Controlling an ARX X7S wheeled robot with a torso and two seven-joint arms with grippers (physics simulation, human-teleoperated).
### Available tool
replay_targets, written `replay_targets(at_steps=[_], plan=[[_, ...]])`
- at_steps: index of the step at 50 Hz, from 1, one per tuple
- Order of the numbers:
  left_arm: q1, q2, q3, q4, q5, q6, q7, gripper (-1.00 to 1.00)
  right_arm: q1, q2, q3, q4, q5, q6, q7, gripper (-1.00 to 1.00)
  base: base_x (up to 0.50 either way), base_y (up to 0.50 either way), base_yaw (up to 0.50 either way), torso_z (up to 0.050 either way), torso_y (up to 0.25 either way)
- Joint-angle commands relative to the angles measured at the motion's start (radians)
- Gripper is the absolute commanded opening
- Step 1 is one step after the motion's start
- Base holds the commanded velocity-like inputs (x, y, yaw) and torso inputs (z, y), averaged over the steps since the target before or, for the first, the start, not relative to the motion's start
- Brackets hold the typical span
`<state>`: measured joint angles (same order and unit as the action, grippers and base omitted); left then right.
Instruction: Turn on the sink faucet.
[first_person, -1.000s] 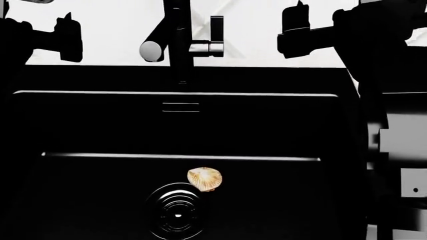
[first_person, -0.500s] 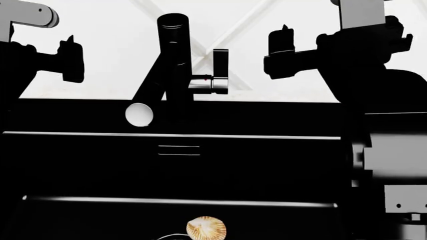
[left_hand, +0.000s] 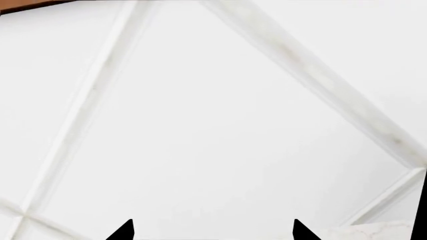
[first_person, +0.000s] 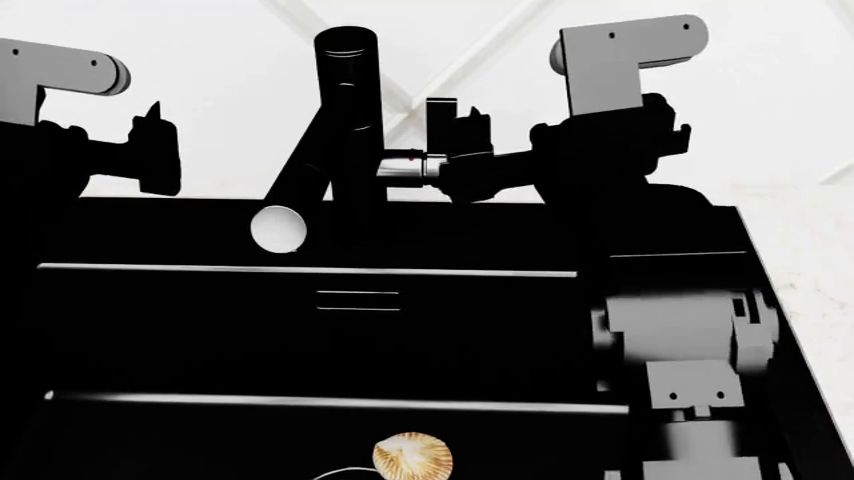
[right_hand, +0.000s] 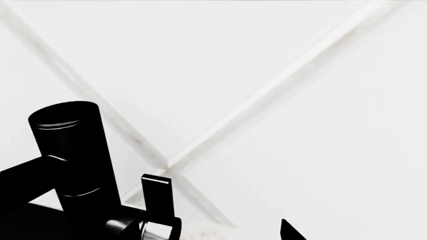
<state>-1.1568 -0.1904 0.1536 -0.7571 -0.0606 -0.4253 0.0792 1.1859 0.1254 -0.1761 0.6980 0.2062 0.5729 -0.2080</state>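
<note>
The matte black sink faucet (first_person: 347, 110) stands upright behind the sink (first_person: 200, 330). Its angled spout ends in a white round end (first_person: 278, 228), and its short side lever (first_person: 441, 118) sticks out on a grey stub. My right gripper (first_person: 457, 155) is open, right beside the lever and overlapping it. In the right wrist view the faucet (right_hand: 70, 150) and lever (right_hand: 157, 197) are close, near one side of the open right gripper (right_hand: 213, 235); only one fingertip (right_hand: 290, 232) shows. My left gripper (first_person: 158, 150) is open and empty, left of the faucet, facing the white wall (left_hand: 210, 235).
A tan scallop shell (first_person: 412, 458) lies in the basin near the drain, which is cut off at the frame's lower edge. The slotted overflow (first_person: 358, 300) is on the basin's back wall. A white diagonal-tiled wall (first_person: 240, 60) stands behind. A white counter (first_person: 814, 260) lies to the right.
My right gripper has moved left, from well right of the lever to right beside it, and its grey bracket has come into view. The left arm has hardly moved. Earlier the head view tilted up.
</note>
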Motion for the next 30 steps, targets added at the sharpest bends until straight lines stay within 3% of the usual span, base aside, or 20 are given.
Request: replay_targets(at_steps=[1,12,18,30], plan=[[-0.006,0.003,-0.005,-0.049,-0.009,0.035,-0.005,1.0,0.068,-0.048,-0.035,0.262,-0.022,-0.133,-0.026,1.0,0.0,0.0,0.0,0.0,0.0],[0.0,0.001,-0.008,-0.06,-0.016,0.037,-0.009,1.0,0.117,-0.089,-0.061,0.384,-0.015,-0.196,-0.059,1.0,0.1,0.0,0.0,0.0,0.0],[0.016,-0.004,-0.001,-0.028,-0.018,0.021,0.001,1.0,0.202,-0.115,-0.072,0.604,-0.023,-0.326,-0.072,1.0,0.13,0.0,0.0,0.0,0.0],[0.021,-0.009,-0.003,-0.04,-0.022,0.033,-0.002,1.0,0.195,-0.117,-0.07,0.609,-0.024,-0.33,-0.055,1.0,0.15,0.0,0.0,0.0,0.0]])
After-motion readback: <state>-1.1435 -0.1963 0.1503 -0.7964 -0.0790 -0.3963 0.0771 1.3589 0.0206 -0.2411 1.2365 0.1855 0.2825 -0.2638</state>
